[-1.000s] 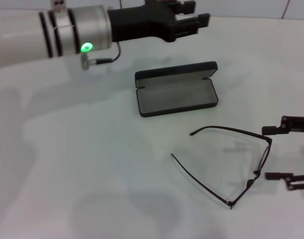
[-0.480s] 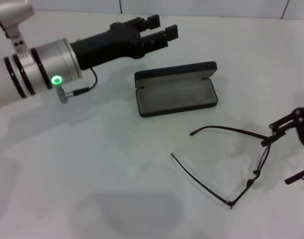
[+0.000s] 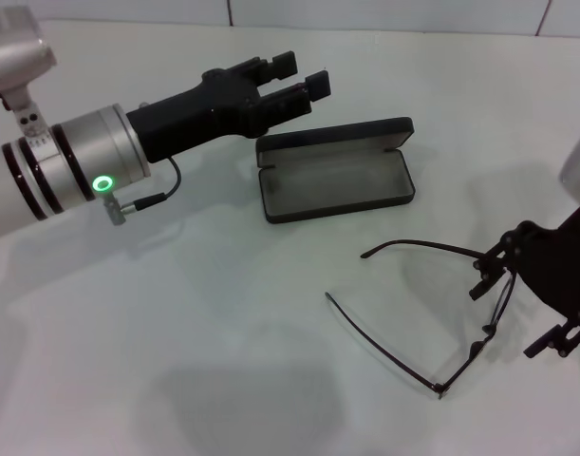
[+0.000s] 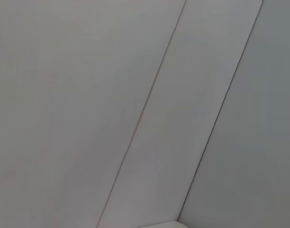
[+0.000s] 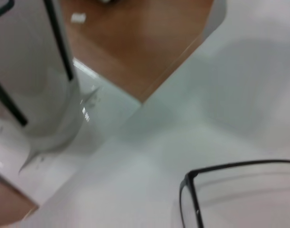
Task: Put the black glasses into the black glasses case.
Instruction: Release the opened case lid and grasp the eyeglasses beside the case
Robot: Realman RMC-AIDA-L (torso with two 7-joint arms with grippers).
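Right end effector (image 3: pixel 520 302) advanced to black glasses (image 3: pixel 441 309); left end effector (image 3: pixel 299 78) swung nearer.

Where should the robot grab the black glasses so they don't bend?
Probably at the front frame, near the bridge. The black glasses lie unfolded on the table, their front toward the robot's right, where the open right gripper hovers. Coming from that side suits; the long thin temples look bendy.

- The black glasses (image 5: pixel 216 183) show only in part: one corner of the thin frame, with a temple arm running off toward 3 o'clock.
- They lie on the white worktop (image 5: pixel 149 156).
- At 12 o'clock, beyond the worktop corner, there is a brown wooden floor (image 5: pixel 135 42).
- At 9 o'clock stands a white robot body (image 5: pixel 31 71) with black seam lines.
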